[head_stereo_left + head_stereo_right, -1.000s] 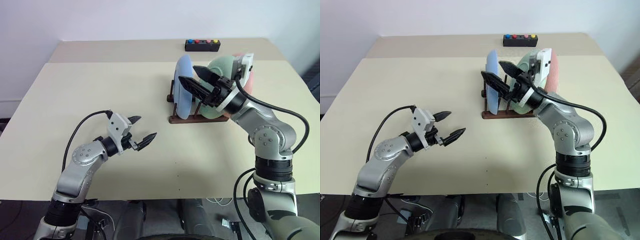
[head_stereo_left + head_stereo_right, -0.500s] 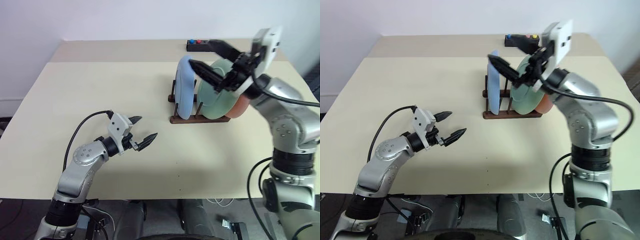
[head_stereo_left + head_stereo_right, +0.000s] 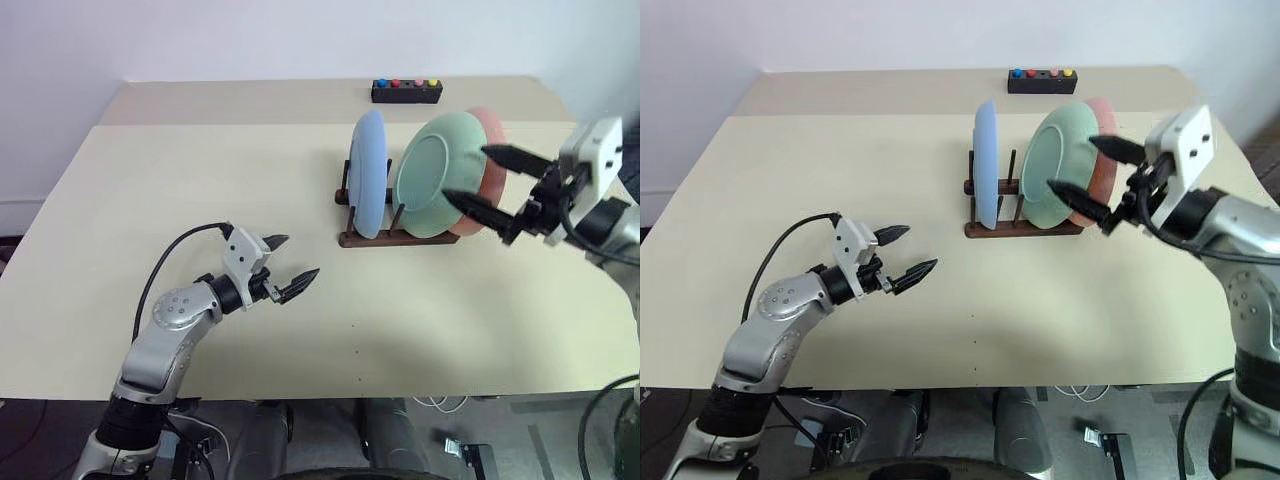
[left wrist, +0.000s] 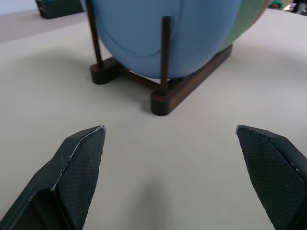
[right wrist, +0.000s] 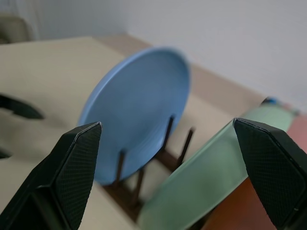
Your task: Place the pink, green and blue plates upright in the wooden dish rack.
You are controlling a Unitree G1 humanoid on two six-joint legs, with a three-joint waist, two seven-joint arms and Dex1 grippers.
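In the wooden dish rack (image 3: 400, 238) stand the blue plate (image 3: 369, 172), green plate (image 3: 436, 174) and pink plate (image 3: 490, 150) upright, while the left gripper (image 3: 293, 265) and right gripper (image 3: 483, 182) hold their jaws wide apart, empty.

The left arm reaches out low over the near left of the scene, elbow bent, forearm angled toward the right. Its wrist is about level, and the left gripper (image 3: 284, 270) points to the right and slightly away, its two black fingers (image 4: 79, 165) spread wide with nothing between them.

The right arm comes in from the right edge, held higher than the left. The right gripper (image 3: 489, 183) points to the left, roughly level, one finger above the other. Its fingers (image 5: 76, 165) stand wide apart and empty.
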